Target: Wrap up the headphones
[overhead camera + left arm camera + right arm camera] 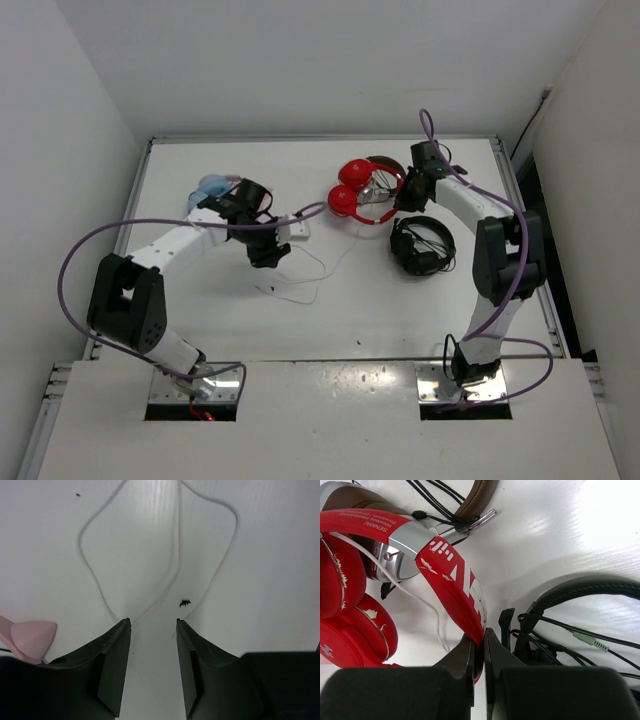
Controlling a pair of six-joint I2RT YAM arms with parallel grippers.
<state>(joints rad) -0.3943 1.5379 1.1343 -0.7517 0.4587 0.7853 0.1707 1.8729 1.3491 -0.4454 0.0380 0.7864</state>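
The red headphones (pixel 358 192) lie at the back middle of the table, ear cups to the left. My right gripper (pixel 404 197) is shut on their red headband (pixel 454 577), which runs down between the jaws of my right gripper (pixel 479 639). Their thin white cable (pixel 312 268) trails in loose loops toward the left arm. My left gripper (pixel 268 256) hangs over those loops. In the left wrist view my left gripper (pixel 153 625) is open with only bare table between its fingers, and the cable (pixel 98 582) lies just ahead of the tips.
Black headphones (pixel 421 246) with a black cable lie just right of the right gripper, close to its finger (pixel 580 591). Brown-and-silver headphones (pixel 386 168) sit behind the red ones. A pink and blue object (pixel 211 189) lies by the left arm, its pink part (pixel 32 636) near the left finger.
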